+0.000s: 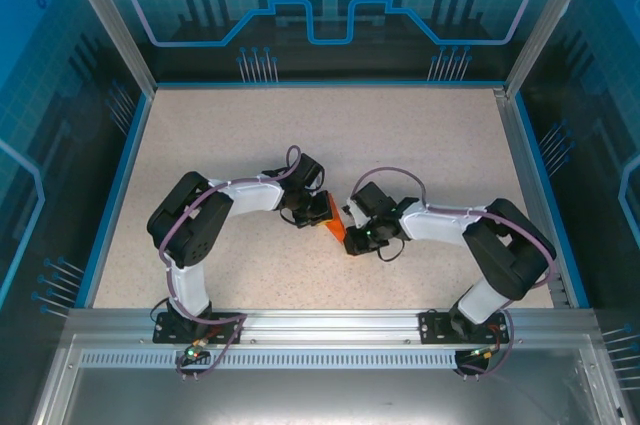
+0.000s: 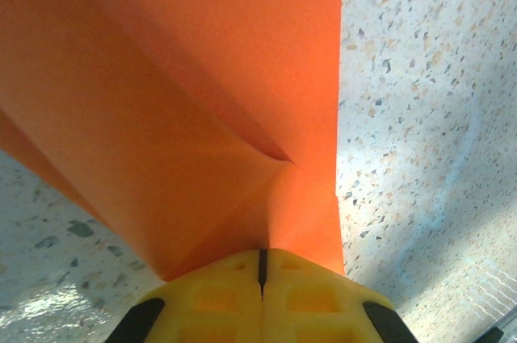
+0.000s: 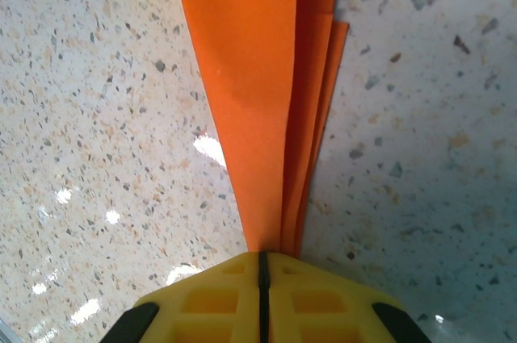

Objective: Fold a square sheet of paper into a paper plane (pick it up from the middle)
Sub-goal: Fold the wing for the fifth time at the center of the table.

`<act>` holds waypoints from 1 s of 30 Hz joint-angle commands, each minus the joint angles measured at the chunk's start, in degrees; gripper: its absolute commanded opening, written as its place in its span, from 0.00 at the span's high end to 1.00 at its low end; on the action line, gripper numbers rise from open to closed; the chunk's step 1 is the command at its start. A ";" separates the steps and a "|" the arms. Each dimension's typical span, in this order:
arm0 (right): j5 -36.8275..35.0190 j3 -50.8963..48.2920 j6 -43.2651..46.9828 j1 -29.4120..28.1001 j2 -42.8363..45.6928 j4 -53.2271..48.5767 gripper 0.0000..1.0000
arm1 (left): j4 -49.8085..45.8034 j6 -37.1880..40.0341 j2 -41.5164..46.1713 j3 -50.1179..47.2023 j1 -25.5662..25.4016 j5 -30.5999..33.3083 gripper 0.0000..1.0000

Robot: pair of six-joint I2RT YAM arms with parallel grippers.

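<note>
Speckled beige table (image 1: 250, 135), blue-edged, aluminium rail (image 1: 320, 323) along its near edge.

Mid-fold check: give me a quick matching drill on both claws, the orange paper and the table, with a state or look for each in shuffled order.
Column one:
1. left claw
2. right claw
3. orange paper
4. table

Column two:
A. pale and speckled
B. shut on a broad, spread flap with a diagonal crease
C. shut on narrow stacked layers
D. pinched from both sides

Pairs: 1-B, 2-C, 3-D, 4-A
</note>
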State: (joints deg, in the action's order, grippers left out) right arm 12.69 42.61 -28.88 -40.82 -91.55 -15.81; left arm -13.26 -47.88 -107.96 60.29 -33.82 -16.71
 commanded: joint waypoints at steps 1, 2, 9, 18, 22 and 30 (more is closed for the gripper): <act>1.51 -3.65 -0.20 0.10 -0.13 -10.71 0.91 | -6.59 0.43 -5.06 -2.11 0.09 8.98 0.96; 1.42 -3.88 -0.29 0.04 0.12 -10.81 0.91 | -6.61 0.41 -5.06 -2.03 0.15 8.93 0.96; 1.92 -2.47 0.21 0.08 4.26 -10.63 0.91 | -6.82 0.85 -4.98 -1.67 0.13 8.62 0.96; 3.70 0.64 -1.79 0.46 6.26 -1.09 0.90 | -6.16 0.79 -4.89 -1.98 0.07 7.77 0.96; 4.59 2.57 -2.69 0.49 2.23 2.77 0.90 | -5.78 0.75 -4.98 -2.11 0.02 7.40 0.96; 2.66 2.88 -3.36 1.23 -2.49 3.62 0.91 | -5.22 1.32 -4.65 -1.95 0.01 6.56 0.96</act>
State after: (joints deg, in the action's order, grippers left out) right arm 15.55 45.47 -31.48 -40.71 -93.06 -12.93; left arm -13.37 -47.83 -107.96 60.36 -33.82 -16.78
